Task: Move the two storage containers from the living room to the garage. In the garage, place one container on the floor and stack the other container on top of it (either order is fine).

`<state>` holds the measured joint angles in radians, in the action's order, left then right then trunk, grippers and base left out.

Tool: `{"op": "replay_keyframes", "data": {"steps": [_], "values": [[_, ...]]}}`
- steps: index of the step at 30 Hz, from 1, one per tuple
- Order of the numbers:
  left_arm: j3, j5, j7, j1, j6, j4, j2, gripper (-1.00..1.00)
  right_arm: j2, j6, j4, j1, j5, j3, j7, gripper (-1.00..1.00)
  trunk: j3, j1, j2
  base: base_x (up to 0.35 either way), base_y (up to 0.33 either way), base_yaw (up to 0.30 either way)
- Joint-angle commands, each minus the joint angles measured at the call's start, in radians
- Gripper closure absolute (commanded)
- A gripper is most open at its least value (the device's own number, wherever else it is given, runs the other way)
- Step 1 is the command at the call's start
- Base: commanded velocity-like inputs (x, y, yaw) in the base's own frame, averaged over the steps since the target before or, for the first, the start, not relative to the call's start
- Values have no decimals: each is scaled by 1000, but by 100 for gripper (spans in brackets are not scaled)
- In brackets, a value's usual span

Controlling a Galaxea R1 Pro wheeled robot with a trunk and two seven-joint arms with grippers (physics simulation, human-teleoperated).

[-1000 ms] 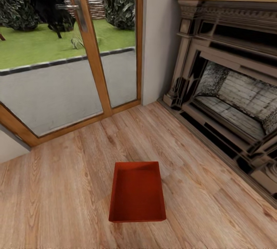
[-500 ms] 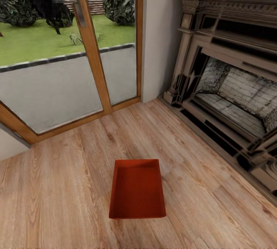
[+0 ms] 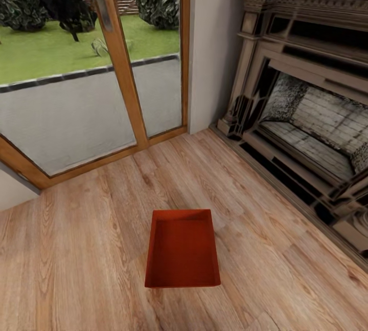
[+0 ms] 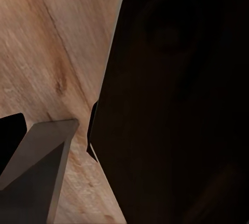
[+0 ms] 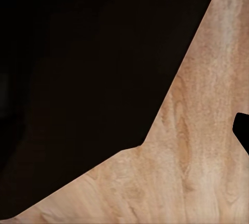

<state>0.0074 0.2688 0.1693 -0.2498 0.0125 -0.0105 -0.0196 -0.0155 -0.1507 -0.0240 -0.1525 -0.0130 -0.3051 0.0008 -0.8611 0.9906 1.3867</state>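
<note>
Head camera tilted slightly down since earlier; one storage container (image 3: 182, 249) lay on living-room planks (image 3: 76, 259), nothing moved garageward yet, gripper states seemingly obscured, cannot tell.

Head camera high, angled down; wrist cameras close above shared plank floor (image 3: 76, 249).

A large matte black body part (image 4: 176, 99) with angled edges is seen from the left wrist, beside a grey wedge-shaped finger (image 4: 36, 167). A similar black mass (image 5: 78, 68) is seen from the right wrist.
</note>
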Motion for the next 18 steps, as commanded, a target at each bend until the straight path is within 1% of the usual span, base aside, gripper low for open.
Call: {"op": "replay_keyframes", "data": {"steps": [1, 6, 11, 18], "values": [[0, 4, 3, 0, 1, 0, 0, -100, 0, -5, -2, -1, -2, -2, 1, -100, -1, 0, 0, 0, 0, 0], [0, 4, 3, 0, 1, 0, 0, -100, -4, -6, -2, -1, -2, 0, 6, -100, -1, 0, 0, 0, 0, 0], [0, 4, 3, 0, 1, 0, 0, -100, 1, -4, -2, -1, 0, -2, 7, -100, -1, 0, 0, 0, 0, 0], [0, 4, 3, 0, 1, 0, 0, -100, 1, -4, -2, -1, 1, -4, 7, -100, -1, 0, 0, 0, 0, 0]]}}
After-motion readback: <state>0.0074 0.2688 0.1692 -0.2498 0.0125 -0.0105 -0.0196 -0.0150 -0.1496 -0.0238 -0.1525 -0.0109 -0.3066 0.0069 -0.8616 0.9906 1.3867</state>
